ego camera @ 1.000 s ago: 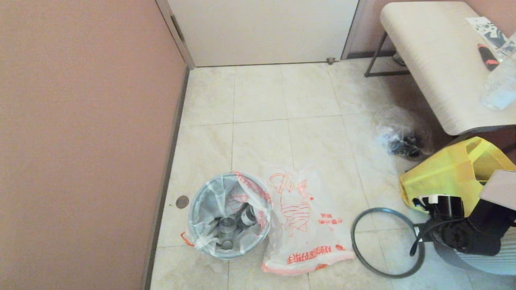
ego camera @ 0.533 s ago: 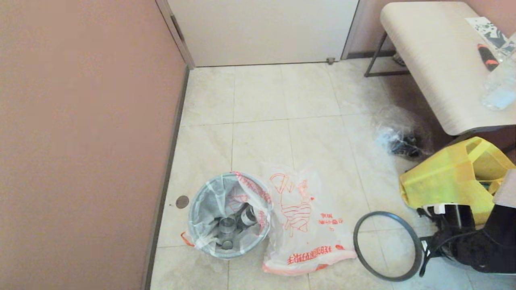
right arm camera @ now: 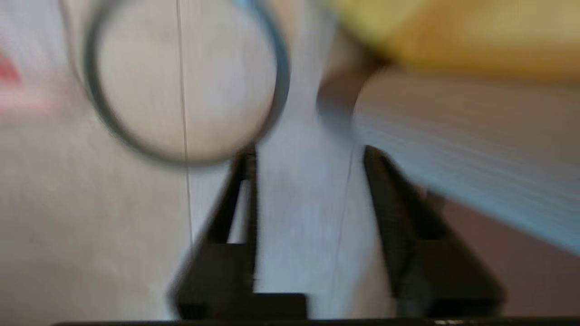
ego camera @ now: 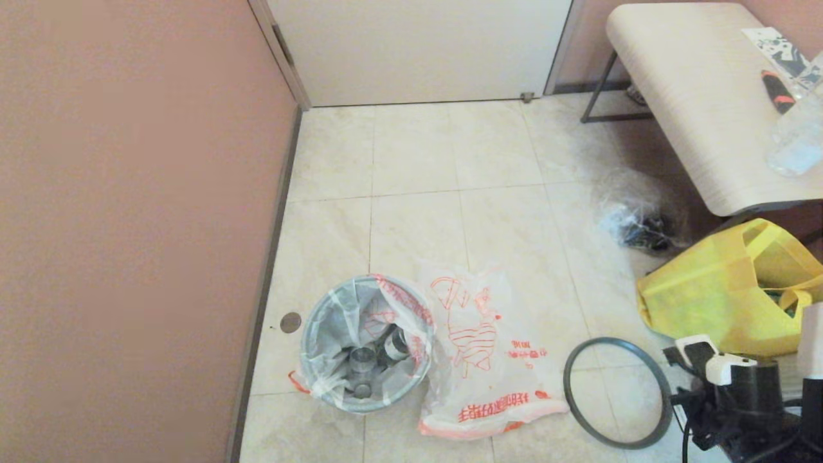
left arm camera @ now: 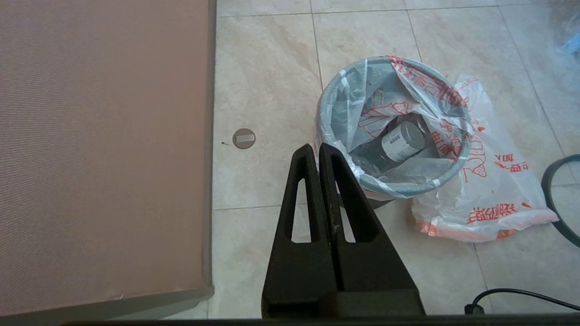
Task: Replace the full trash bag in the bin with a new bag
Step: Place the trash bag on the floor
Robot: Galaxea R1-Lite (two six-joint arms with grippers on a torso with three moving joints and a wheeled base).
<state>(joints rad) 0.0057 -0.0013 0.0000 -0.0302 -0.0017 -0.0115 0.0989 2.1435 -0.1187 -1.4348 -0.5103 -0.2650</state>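
The bin (ego camera: 368, 406) stands on the tiles near the left wall, lined with the full trash bag (ego camera: 334, 321); grey cans (left arm camera: 403, 141) lie inside. The new bag (ego camera: 488, 360) lies flat on the floor, touching the bin's right side. The grey hoop (ego camera: 565, 389) lies on the floor to the right of it. My left gripper (left arm camera: 315, 149) is shut and empty, held high above the floor. My right gripper (right arm camera: 308, 154) is open and empty above the floor beside the hoop (right arm camera: 90, 90). In the head view it shows at the bottom right.
A yellow fabric tote (ego camera: 714, 289) and a clear bag of dark items (ego camera: 640, 222) sit at the right under a pale bench (ego camera: 694, 96). A brown wall (ego camera: 128, 225) bounds the left. A round floor cover (ego camera: 290, 322) lies by the bin.
My right arm has drawn back from the hoop's right side toward the bottom right corner, uncovering more of the yellow tote. The hoop shifted slightly. The bin and both bags have not moved.
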